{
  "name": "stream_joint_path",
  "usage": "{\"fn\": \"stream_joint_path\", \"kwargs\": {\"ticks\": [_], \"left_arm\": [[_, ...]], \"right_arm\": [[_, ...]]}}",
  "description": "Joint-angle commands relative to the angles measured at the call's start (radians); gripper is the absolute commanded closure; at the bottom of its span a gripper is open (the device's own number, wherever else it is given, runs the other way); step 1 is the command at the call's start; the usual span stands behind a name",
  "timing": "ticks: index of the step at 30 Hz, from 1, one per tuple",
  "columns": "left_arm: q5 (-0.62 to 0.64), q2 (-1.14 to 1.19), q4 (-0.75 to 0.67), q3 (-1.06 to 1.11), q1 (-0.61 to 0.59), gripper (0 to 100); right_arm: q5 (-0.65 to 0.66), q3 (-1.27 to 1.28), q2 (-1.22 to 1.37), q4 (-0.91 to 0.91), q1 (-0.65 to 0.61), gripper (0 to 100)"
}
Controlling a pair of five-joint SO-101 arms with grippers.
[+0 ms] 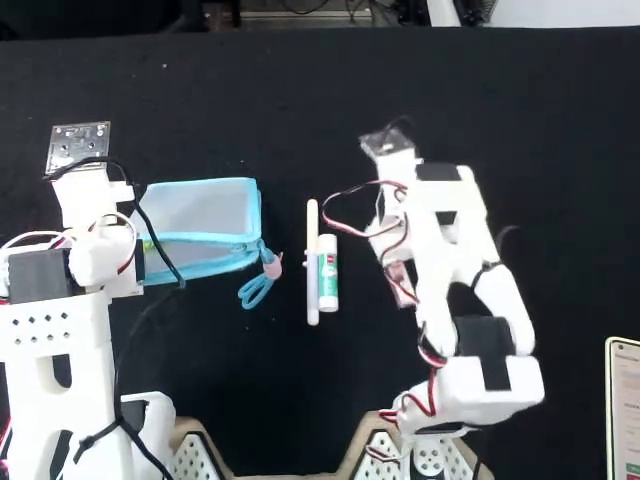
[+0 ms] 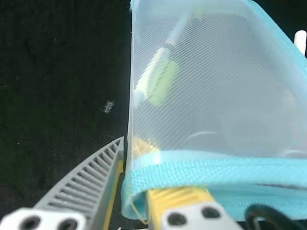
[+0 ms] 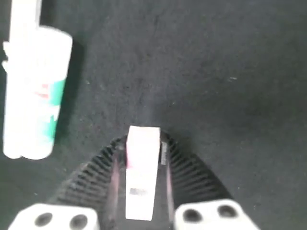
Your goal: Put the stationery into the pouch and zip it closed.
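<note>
A see-through mesh pouch (image 1: 200, 222) with light-blue trim lies on the black table, its zipper edge toward the arms. My left gripper (image 2: 127, 160) is shut on the pouch (image 2: 211, 96) at the corner of its zipper band. A green-and-white item (image 2: 158, 79) shows through the mesh. The blue zipper-pull loop (image 1: 258, 288) trails off the other corner. Right of the pouch lie a white pen (image 1: 312, 262) and a glue stick (image 1: 328, 272), side by side. My right gripper (image 3: 143, 139) hangs over bare mat beside them, shut on a pink-and-white eraser (image 3: 142, 165). The glue stick (image 3: 41, 110) lies off to one side of it.
The right arm (image 1: 450, 260) bends over the table right of the pen. A phone with a lit screen sits at the right edge. The black mat (image 1: 330, 100) stretches open behind the pouch and arms.
</note>
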Motion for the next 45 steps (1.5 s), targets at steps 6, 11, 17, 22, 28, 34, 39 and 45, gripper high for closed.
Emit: {"fn": "stream_joint_path", "kwargs": {"ticks": [6, 11, 17, 22, 28, 34, 39, 45], "left_arm": [[0.014, 0.003, 0.000, 0.013, -0.004, 97], [0.014, 0.003, -0.002, 0.013, -0.004, 97], [0.014, 0.003, -0.002, 0.012, -0.004, 97], [0.014, 0.003, -0.002, 0.012, -0.004, 97], [0.014, 0.003, -0.002, 0.013, -0.004, 97], [0.014, 0.003, -0.002, 0.013, -0.001, 97], [0.014, 0.003, -0.002, 0.013, -0.001, 97], [0.014, 0.003, -0.002, 0.013, -0.002, 97]], "right_arm": [[0.118, -0.033, 0.116, -0.012, -0.012, 82.9], [0.123, -0.039, 0.148, -0.012, -0.011, 83.4], [0.118, -0.062, 0.038, 0.035, -0.015, 97.9], [0.118, -0.077, -0.252, 0.213, -0.081, 98.8], [0.041, -0.076, -0.656, 0.313, -0.269, 98.7], [-0.087, -0.038, -0.946, 0.144, -0.450, 98.7], [-0.094, 0.111, -1.098, -0.114, -0.669, 98.7], [-0.094, 0.334, -1.239, -0.489, -0.878, 98.7]]}}
